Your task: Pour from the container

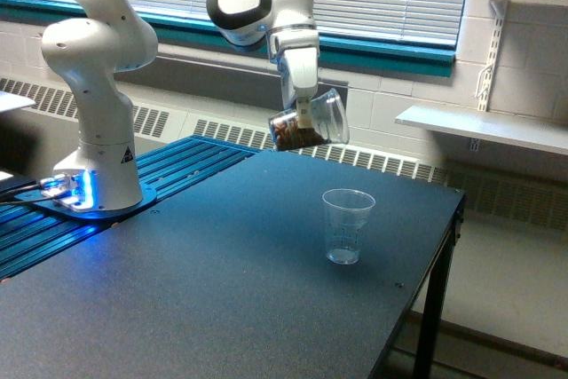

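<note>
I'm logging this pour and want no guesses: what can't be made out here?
Exterior view only:
- Gripper fingers: masked by the container.
- Brown contents: too blurred to identify.
- Arm's upper links: cut off by the top edge.

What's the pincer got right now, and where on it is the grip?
The pincer holds the clear container, tilted with brown contents at its lower end. The grip is on its side wall, about midway along.
</note>
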Robot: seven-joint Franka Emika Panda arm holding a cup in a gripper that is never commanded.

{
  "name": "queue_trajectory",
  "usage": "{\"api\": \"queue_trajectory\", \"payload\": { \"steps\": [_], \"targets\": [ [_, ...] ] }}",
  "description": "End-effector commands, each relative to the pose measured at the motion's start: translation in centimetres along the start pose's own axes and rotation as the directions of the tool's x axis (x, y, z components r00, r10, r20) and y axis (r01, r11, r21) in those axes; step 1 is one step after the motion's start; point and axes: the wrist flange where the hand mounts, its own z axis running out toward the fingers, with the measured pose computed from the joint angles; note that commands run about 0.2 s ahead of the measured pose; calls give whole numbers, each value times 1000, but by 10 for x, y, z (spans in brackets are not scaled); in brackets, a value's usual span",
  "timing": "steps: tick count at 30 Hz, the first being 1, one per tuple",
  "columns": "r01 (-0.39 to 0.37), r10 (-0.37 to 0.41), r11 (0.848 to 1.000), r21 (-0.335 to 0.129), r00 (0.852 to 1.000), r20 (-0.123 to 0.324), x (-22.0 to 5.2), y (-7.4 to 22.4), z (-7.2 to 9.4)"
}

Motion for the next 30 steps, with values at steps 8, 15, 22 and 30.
{"api": "queue_trajectory", "payload": {
  "steps": [8, 15, 22, 30],
  "targets": [
    [-11, 13, 998, -62, 999, 38, -5, -7, 7],
    [5, 0, 996, -90, 999, 52, -5, -11, 10],
    [13, -5, 993, -118, 998, 63, -5, -16, 12],
    [23, -10, 988, -155, 996, 84, -3, -22, 14]
  ]
}}
